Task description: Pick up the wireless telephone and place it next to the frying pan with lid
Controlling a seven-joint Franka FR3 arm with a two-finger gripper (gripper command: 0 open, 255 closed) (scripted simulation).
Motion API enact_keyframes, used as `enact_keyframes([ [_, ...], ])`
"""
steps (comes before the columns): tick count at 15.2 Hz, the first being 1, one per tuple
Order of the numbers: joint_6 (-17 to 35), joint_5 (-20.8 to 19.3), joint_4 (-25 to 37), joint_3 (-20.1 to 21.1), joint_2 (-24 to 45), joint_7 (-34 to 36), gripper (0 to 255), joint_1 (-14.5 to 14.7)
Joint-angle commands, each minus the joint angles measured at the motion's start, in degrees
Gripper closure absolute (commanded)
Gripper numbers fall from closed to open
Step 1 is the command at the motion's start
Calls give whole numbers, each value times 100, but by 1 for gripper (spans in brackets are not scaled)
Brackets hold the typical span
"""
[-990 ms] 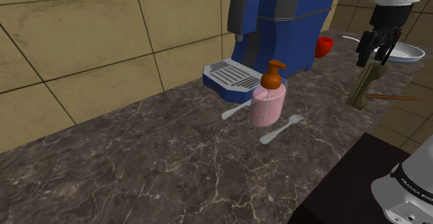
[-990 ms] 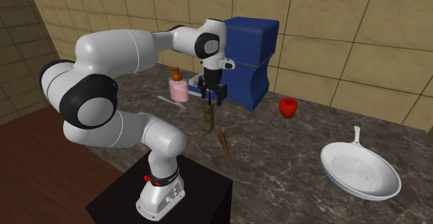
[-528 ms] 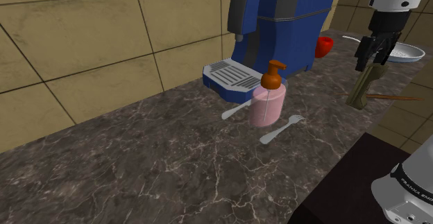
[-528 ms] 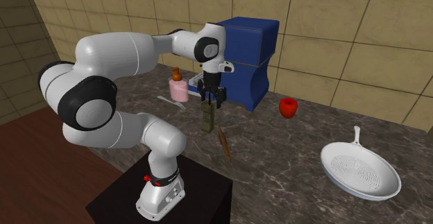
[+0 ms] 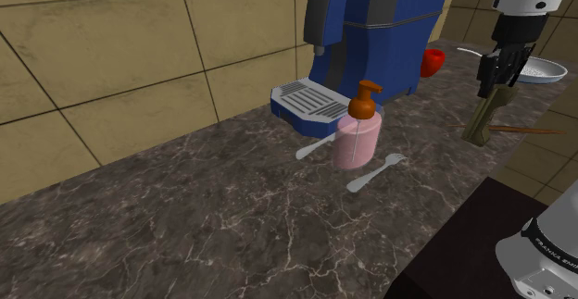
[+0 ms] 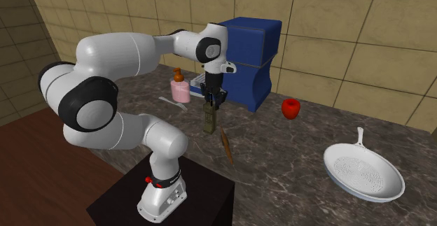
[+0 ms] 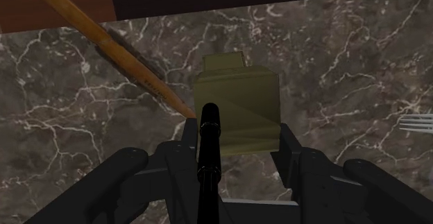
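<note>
Beneath the claw (image 6: 211, 104) we see a dark veined marble tabletop (image 5: 232, 223), tan tiled walls (image 6: 336, 43) rising behind it, and reddish-brown floor (image 6: 31, 154) past the tabletop's edge.

White-on-black lettering "FRANKA EMI", cut off at the frame edge, on the white arm base (image 5: 548, 249)

The dark marbled counter (image 5: 232, 223) carried a blue coffee machine (image 5: 370, 29) against the wall. A pink soap bottle (image 5: 358, 135) stood just in front of it, between a spoon (image 5: 315, 147) and a fork (image 5: 375, 173). Farther along were a red cup (image 5: 432, 62), a pale frying pan (image 6: 364, 172), and an olive phone (image 6: 208, 118) standing upright beside a wooden stick (image 6: 225, 146).
</note>
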Motion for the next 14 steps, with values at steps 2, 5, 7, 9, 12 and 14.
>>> enact_keyframes([
  [2, -1, -1, -1, 0, 1, 0, 255, 0],
  [5, -73, 7, 77, 8, 6, 0, 255, 3],
  [7, -219, 21, 240, 22, 23, -1, 255, 10],
  [9, -362, 35, 406, 36, 45, -3, 255, 17],
  [12, -575, 55, 660, 55, 87, -5, 255, 27],
  [14, -715, 67, 834, 67, 121, -7, 255, 34],
])
